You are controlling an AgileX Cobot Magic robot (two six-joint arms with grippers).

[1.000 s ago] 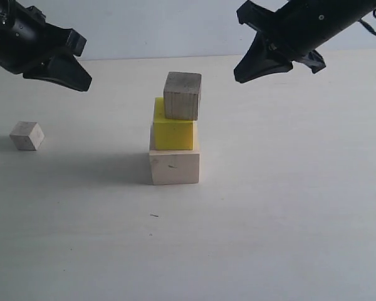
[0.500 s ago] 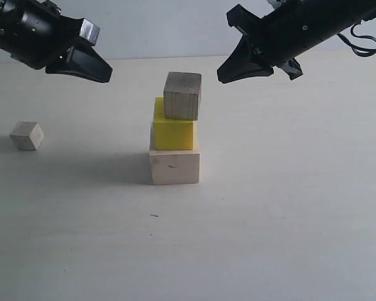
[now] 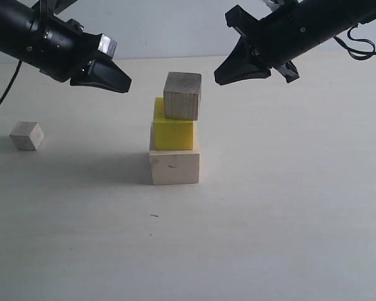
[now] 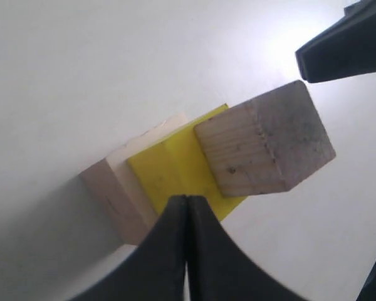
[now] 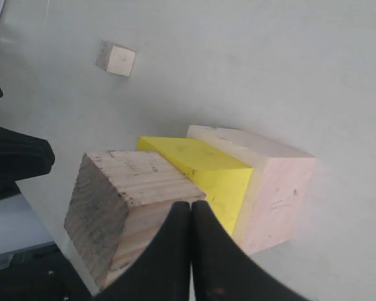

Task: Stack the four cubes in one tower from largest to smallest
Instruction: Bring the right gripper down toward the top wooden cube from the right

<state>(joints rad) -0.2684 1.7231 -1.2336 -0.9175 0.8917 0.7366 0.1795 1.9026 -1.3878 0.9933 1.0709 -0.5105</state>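
Exterior view shows the tower three high near the middle of the table (image 3: 288,219): large cube (image 3: 174,164) at the bottom, yellow cube (image 3: 173,132) on it, brown cube (image 3: 182,95) on top. The brown cube sits off-centre, its right edge hanging a little past the yellow one, and the wrist views show it turned slightly against the cubes below. The small cube (image 3: 27,135) lies alone on the table, well apart to the left, and is not yet stacked.

All four look like rigid blocks, three of wood, with flat faces; I judge them light and hard to damage, with enough grain to keep from slipping in a pinch. The small cube is best taken by two opposite side faces, jaws level, leaving its underside free to land flat. It offers little to hold, so a skewed pinch could twist it or flick it away. The offset brown cube gives a small, shifted landing spot, and a nudge there might topple the upper blocks.

Count: four cubes, three in the column and one loose; two grippers.

Left gripper (image 3: 125,86) hovers up and to the left of the brown cube, its jaws pressed together on nothing, as the left wrist view confirms (image 4: 187,199). Right gripper (image 3: 218,79) hangs up and to the right of the same cube, likewise pressed together and empty (image 5: 191,204). Neither touches the tower.
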